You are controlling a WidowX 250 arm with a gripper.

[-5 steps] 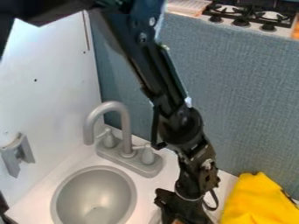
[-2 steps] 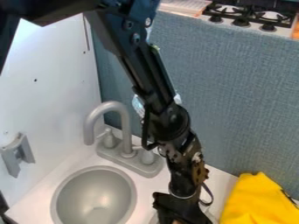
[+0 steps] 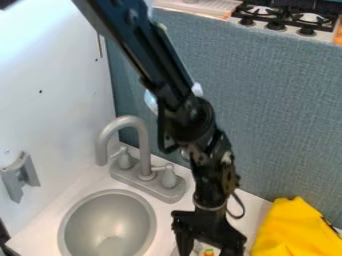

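Vs the last frame: gripper (image 3: 208,247) is higher in the view, so more of its body shows — its banded collar is up too. Arm (image 3: 159,62) has swung toward the left up top; the bulky dark section that covered the upper left corner is nearly all out, just a scrap left there. Small colorful item (image 3: 209,252) shows more of itself between the jaws; only an orange bit was visible before. Sink, faucet and yellow cloth haven't moved.

Pose: arm comes in from the top edge, slants down to the right past the faucet (image 3: 144,145), then drops near vertical from the wrist. Gripper points down over the white counter (image 3: 252,202), right of the sink (image 3: 155,220) and left of the yellow cloth (image 3: 294,232), apart from both. Cable loop (image 3: 239,210) hangs off the right side of the wrist.

Jaws: spread, one either side of the item — their ends are cut off by the bottom edge.

Item: at the bottom edge, in the gap between the jaws. Orange-red, yellow and a little green, pale patches around it. Lower part out of frame, can't tell its full shape.
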